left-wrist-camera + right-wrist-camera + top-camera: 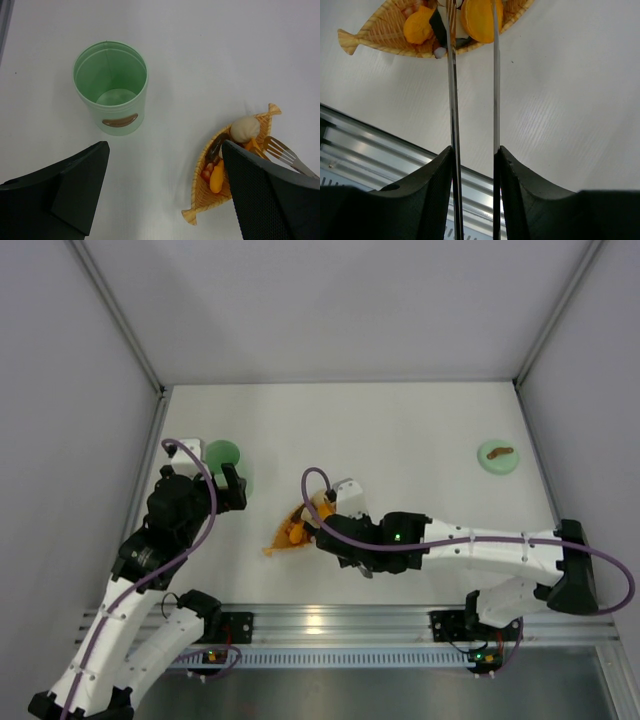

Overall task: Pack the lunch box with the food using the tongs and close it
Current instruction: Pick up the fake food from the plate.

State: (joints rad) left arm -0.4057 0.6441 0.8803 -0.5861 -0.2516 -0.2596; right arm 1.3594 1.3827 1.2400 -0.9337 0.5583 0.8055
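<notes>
The lunch box [111, 87] is a mint-green tub standing open and empty, with a brown mark on its side; in the top view the lunch box [222, 454] is partly under my left arm. Its lid [498, 456] lies far right. My left gripper [165, 200] hovers open above bare table between the tub and the tray, holding nothing. My right gripper [473, 160] is shut on the tongs [453, 100], their two arms nearly parallel. The tongs' forked tips [280, 152] reach into the tray among the food [477, 12]: orange, white and dark pieces.
The food lies in an orange woven leaf-shaped tray [283, 538], also seen as the tray [200, 197] beside my left finger. An aluminium rail [330, 620] runs along the near edge. White walls enclose the table [400, 430] on three sides.
</notes>
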